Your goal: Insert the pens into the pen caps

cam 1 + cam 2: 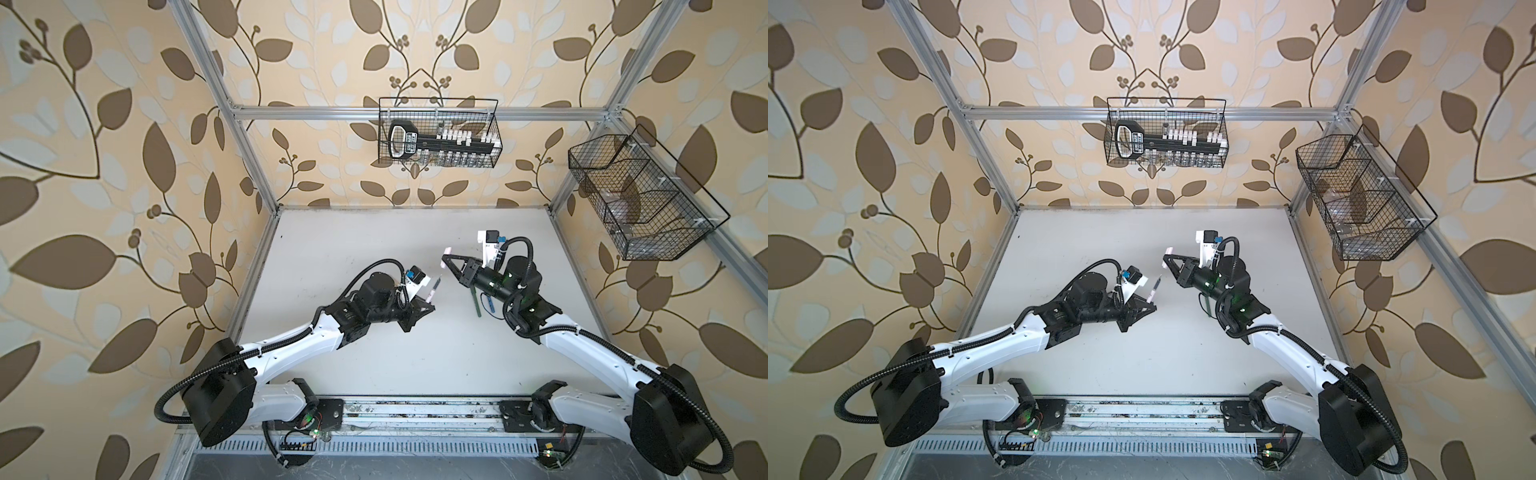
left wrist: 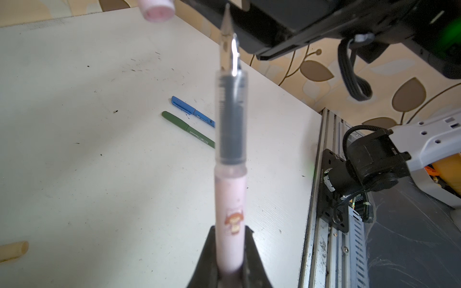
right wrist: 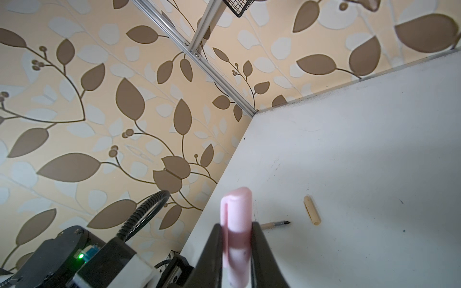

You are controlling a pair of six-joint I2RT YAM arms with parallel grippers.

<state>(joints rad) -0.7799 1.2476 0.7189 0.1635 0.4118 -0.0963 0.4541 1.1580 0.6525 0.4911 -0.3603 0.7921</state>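
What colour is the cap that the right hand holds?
The cap is pale pink; the right wrist view shows it best.

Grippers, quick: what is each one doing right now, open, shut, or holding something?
Left gripper: shut on the pink pen.
Right gripper: shut on the pink cap.

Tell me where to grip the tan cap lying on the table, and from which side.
Take the tan cap across its middle, from straight above, jaws closing on its two long sides. It lies flat on the table, apart from the tan pen, so both sides look free; a mid grip likely leaves its ends clear.
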